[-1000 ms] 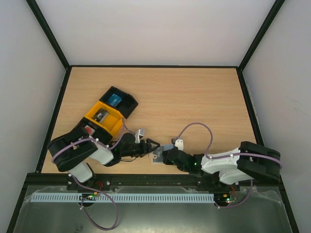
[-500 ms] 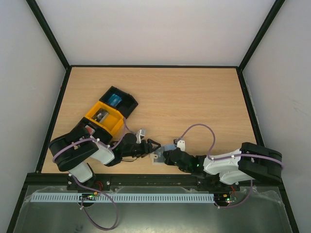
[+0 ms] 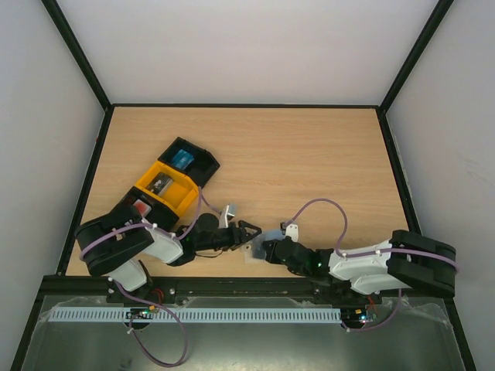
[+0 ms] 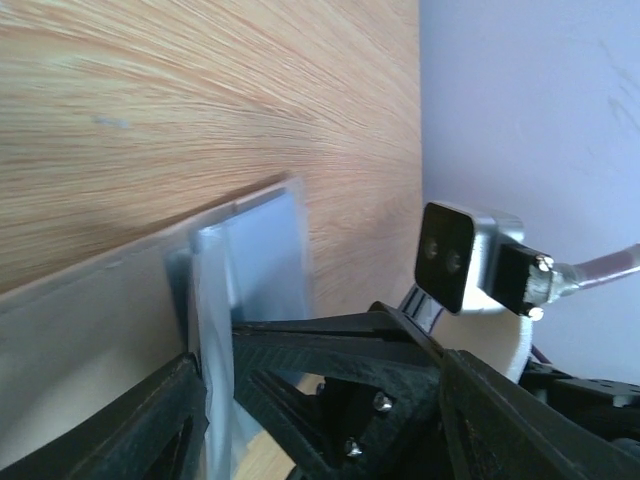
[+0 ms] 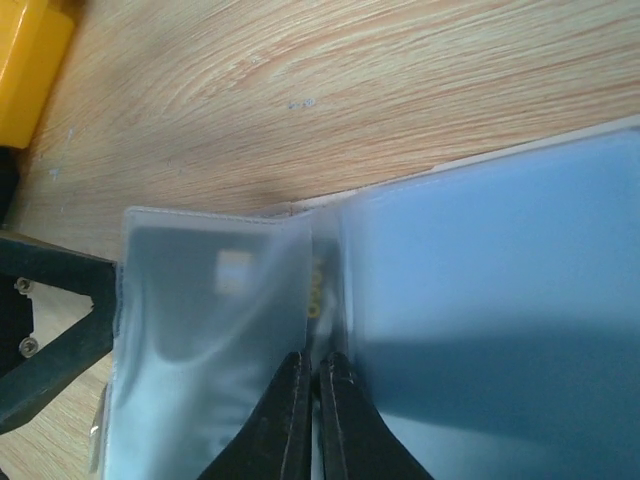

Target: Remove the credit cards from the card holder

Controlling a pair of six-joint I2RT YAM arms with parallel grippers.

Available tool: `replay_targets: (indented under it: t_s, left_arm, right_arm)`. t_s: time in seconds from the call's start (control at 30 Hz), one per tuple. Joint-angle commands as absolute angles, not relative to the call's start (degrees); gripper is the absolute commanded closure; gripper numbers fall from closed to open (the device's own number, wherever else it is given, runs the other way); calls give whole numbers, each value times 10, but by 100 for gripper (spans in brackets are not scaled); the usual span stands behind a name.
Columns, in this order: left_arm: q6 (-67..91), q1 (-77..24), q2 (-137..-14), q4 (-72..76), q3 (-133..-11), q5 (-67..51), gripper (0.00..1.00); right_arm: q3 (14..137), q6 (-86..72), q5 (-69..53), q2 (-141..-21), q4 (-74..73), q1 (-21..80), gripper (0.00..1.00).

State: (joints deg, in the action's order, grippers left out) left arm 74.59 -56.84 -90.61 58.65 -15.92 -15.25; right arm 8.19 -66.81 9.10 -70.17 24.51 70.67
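Wooden table, card holder seemingly open, black tray holding blue item

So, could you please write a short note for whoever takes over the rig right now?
Right gripper: shut on the card holder, pinching it near its fold, at the near edge of the table.
Left gripper: open, facing the holder's free end, gripping nothing.
Cards: visible in the holder's clear sleeves. A red item sits by the yellow tray, partly hidden; unclear whether it is a card.
Left to do: check the holder and pull out the cards.
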Motion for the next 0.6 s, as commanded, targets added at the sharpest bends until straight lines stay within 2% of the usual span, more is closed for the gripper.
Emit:
replay_targets:
  t_s: [0.0, 0.17, 0.27, 0.4, 0.47, 0.57]
  left_arm:
    - [752, -588, -922, 630, -178, -190, 37]
    - [732, -588, -933, 598, -182, -180, 52]
    - [723, -588, -933, 570, -189, -173, 57]
    - [699, -590, -915, 489, -206, -148, 69]
    - [684, -590, -899, 437, -215, -129, 76]
    - [666, -590, -871, 375, -224, -101, 89]
  right_arm:
    - [68, -677, 101, -685, 216, 705, 95]
    - [55, -683, 113, -653, 213, 705, 94]
    - [51, -683, 117, -640, 208, 705, 94]
    - [51, -681, 119, -628, 199, 705, 93]
    - [53, -678, 120, -620, 191, 705, 90]
    - [71, -649, 115, -598, 155, 705, 81]
